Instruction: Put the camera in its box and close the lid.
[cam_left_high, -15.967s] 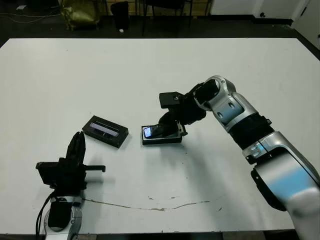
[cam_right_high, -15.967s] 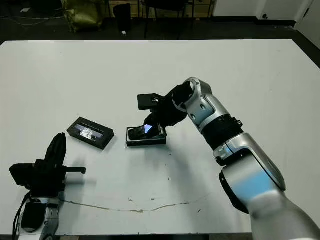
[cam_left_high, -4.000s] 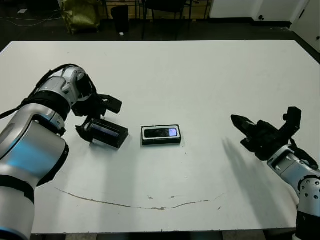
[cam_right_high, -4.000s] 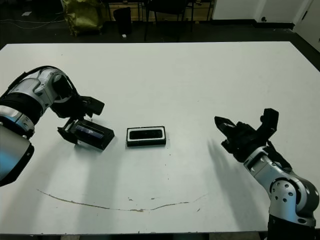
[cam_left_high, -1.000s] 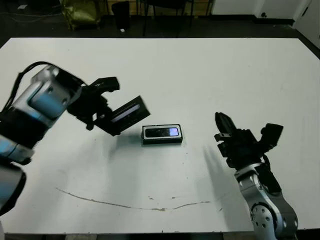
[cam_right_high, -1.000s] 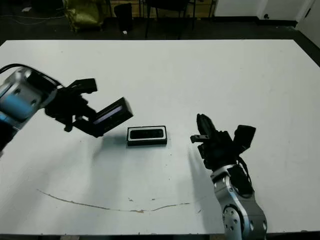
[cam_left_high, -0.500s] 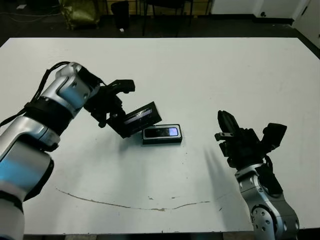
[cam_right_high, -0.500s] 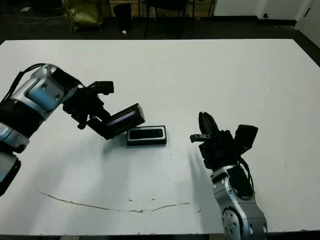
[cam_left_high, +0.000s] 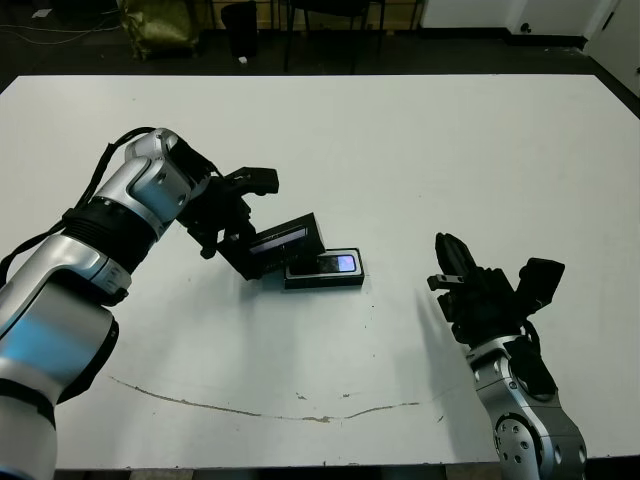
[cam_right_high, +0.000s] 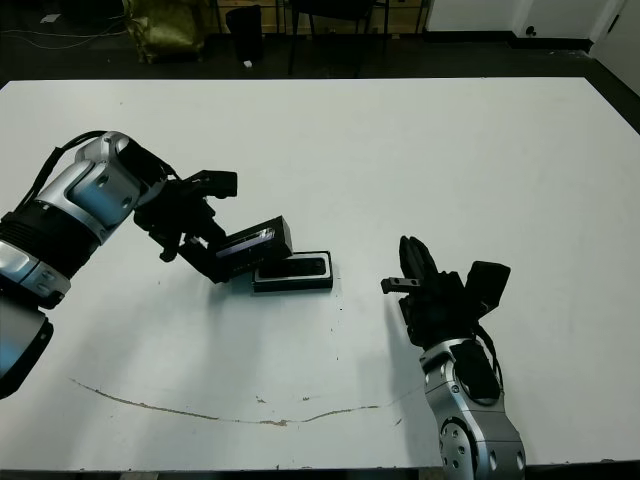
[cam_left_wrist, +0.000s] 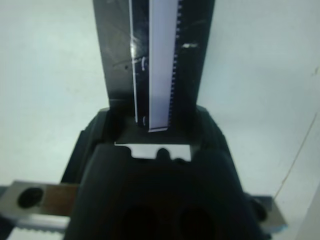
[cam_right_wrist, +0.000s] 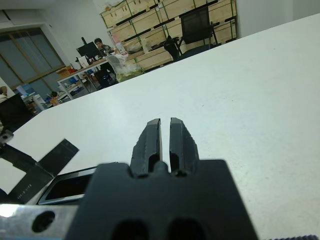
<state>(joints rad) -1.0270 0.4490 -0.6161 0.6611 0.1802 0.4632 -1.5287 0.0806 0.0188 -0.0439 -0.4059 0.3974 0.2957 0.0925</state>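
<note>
Holding the lid (cam_left_high: 285, 243) tilted over the box (cam_left_high: 322, 270) at frame centre, left gripper (cam_left_high: 232, 240) clamped on it. Camera (cam_left_high: 330, 264) apparently inside the box. Right gripper (cam_right_wrist: 165, 138) at lower right, fingers pressed together, empty.

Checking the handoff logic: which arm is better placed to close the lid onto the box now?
Left. The left gripper holds the lid tilted over the box; the right gripper is shut, empty, apart.
</note>
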